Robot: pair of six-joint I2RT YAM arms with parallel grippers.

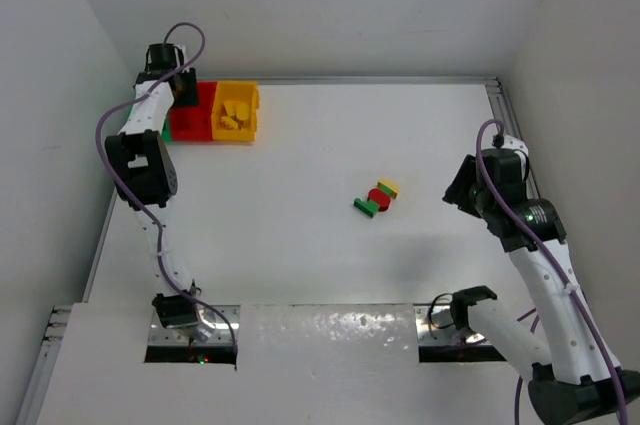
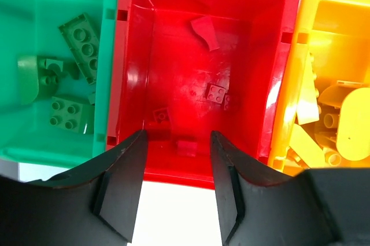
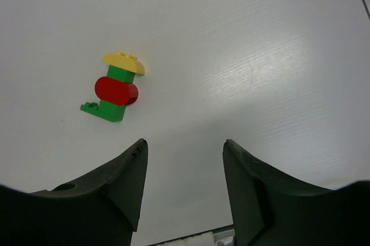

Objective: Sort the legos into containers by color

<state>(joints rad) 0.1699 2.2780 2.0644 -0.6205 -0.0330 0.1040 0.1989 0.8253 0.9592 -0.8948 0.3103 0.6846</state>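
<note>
Three joined containers stand at the table's back left: a green bin (image 2: 34,8) with several green legos (image 2: 81,40), a red bin (image 2: 173,43) with a few red bricks (image 2: 216,93), and a yellow bin (image 2: 295,72) with yellow pieces (image 2: 341,113). My left gripper (image 2: 177,136) hangs open over the red bin's near wall, with nothing between its fingers. A small red brick (image 2: 186,147) lies in the bin just beyond them. A cluster of legos (image 1: 377,197) lies mid-table: yellow (image 3: 123,62), red (image 3: 116,90) and green (image 3: 107,110). My right gripper (image 3: 185,143) hovers open and empty to the right of the cluster.
White walls close in the table on the left, back and right. A metal rail (image 1: 497,105) runs along the right edge. The left arm (image 1: 145,160) stretches along the left wall toward the bins (image 1: 215,115).
</note>
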